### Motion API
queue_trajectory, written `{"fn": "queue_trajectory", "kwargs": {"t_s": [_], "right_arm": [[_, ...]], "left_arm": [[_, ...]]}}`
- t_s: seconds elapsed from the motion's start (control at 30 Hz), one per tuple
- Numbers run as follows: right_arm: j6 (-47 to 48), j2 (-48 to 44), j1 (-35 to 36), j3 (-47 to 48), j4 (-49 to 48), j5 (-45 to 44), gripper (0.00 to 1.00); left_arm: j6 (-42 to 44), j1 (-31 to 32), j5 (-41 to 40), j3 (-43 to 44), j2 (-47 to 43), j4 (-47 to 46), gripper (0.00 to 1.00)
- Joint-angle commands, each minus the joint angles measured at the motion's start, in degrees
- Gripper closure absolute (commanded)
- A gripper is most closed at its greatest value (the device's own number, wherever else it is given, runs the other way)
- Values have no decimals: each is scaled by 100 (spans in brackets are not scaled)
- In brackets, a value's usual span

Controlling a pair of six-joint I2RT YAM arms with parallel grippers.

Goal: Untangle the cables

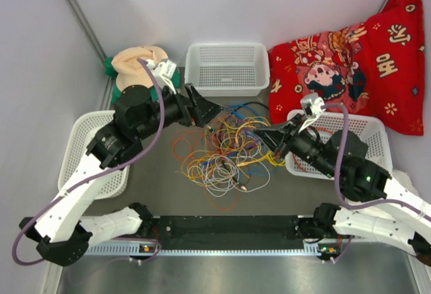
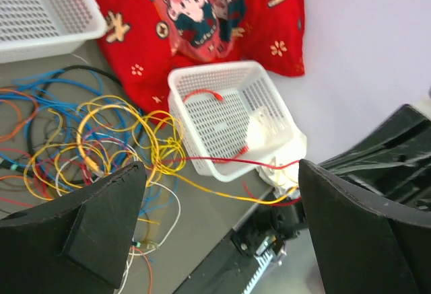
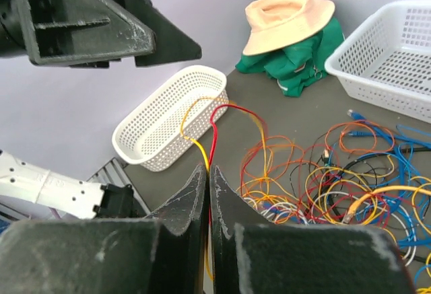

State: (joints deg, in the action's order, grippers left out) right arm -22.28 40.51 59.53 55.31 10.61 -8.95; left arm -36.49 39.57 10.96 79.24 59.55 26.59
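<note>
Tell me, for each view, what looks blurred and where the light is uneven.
Top external: even, soft light, the cables sharp, no hard shadows. Left wrist: its own fingers dark and slightly soft in front, the white basket crisp. Right wrist: the closed fingers near and soft, the hat clear.

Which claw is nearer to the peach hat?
Left. The left claw, open, hangs over the cables' far edge, right of the hat; the right claw, shut on cables, sits farther right.
</note>
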Motion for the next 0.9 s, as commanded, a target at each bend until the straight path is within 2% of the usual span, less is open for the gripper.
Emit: {"fn": "queue_trajectory", "kwargs": {"t_s": [0.0,0.17,0.27,0.4,0.43,0.67,0.87], "right_arm": [[251,36,33,752,511,-160,100],[321,97,33,1043,784,-142,100],[312,132,33,1184,889,-124,100],[251,185,33,1245,952,-107,100],[242,185,33,1245,952,-98,100],[189,229,24,1368,1039,7,100],[215,255,33,1657,1250,-36,100]], "left_arm": [[28,-11,-674,-347,-408,-198,1],[98,-2,-824,-804,-672,-295,1],[142,-11,-587,-1137,-804,-575,1],[300,-2,159,-1884,-1111,-1611,1],[448,-2,213,-2234,-1260,-2022,1],[1047,33,337,-3300,-1675,-3123,1],[977,51,214,-3310,-1350,-3002,1]]}}
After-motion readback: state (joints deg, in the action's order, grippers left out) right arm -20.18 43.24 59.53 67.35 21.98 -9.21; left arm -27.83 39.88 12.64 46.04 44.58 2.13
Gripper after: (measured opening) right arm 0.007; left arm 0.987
